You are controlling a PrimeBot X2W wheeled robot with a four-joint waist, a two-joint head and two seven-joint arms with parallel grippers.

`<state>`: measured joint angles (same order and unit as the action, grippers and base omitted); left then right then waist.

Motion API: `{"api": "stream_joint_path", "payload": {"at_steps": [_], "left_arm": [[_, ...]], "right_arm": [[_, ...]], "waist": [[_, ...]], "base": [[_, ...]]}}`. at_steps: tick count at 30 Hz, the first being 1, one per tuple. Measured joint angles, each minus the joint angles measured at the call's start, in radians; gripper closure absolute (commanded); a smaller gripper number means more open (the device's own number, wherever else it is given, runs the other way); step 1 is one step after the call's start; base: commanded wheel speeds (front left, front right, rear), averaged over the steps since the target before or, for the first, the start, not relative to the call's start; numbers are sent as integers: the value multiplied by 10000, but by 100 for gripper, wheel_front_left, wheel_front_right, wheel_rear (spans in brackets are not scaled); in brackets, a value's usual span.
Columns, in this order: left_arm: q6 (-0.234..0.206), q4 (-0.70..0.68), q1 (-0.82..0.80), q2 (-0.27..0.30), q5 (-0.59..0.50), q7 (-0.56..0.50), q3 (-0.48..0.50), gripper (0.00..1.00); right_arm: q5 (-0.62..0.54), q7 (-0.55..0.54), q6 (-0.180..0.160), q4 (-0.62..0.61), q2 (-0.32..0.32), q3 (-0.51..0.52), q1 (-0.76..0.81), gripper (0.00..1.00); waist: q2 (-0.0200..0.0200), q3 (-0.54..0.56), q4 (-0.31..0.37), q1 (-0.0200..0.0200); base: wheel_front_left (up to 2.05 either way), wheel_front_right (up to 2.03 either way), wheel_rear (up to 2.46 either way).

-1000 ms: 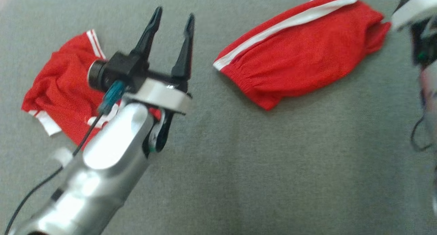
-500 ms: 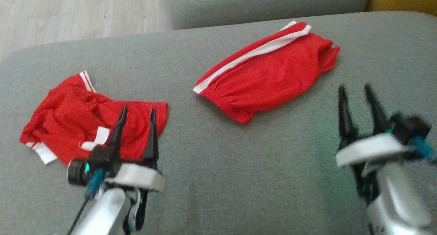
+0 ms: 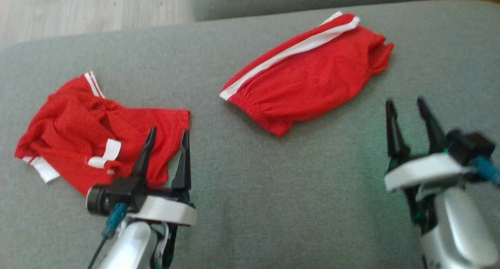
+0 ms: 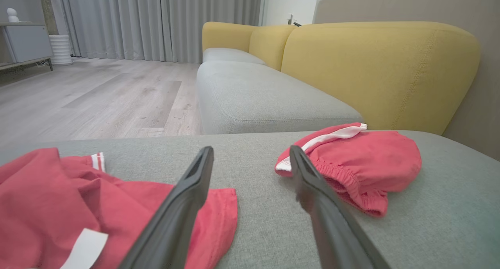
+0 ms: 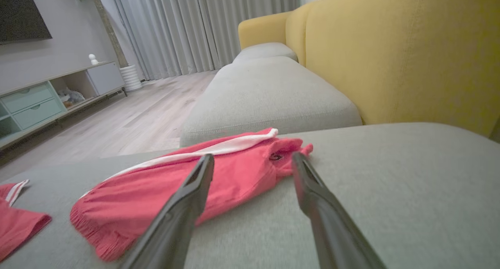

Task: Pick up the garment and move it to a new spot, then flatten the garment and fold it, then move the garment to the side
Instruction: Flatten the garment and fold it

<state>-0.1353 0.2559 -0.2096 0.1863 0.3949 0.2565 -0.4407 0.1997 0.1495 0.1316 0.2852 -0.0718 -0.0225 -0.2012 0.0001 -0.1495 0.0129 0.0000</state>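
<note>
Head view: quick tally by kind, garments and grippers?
Red garments: 2 (crumpled garment, flat garment)
Grippers: 2 (left gripper, right gripper), both open, holding nothing
Total: 4

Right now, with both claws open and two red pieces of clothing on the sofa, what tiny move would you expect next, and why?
Probably the right gripper moves to the tidier garment and closes on its right end. It hangs open short of that end, holding nothing. The left gripper is open too, over the crumpled garment on the grey cushion.
</note>
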Motion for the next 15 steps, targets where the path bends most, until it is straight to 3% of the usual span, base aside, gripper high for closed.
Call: {"api": "stream_joint_path", "payload": {"at_steps": [7, 15], "left_arm": [[420, 6, -1013, -395, -403, 2, 242, 0], [888, 221, -1595, -978, -721, 2, 280, 0]], "right_arm": [[-303, -1778, 0, 111, -420, 811, -2302, 0], [-897, -3883, 0, 2414, -1016, 2148, -5016, 0]], "waist": [[0, -998, -405, 2], [0, -2040, -1320, 2]], "base": [[0, 0, 0], [0, 0, 0]]}}
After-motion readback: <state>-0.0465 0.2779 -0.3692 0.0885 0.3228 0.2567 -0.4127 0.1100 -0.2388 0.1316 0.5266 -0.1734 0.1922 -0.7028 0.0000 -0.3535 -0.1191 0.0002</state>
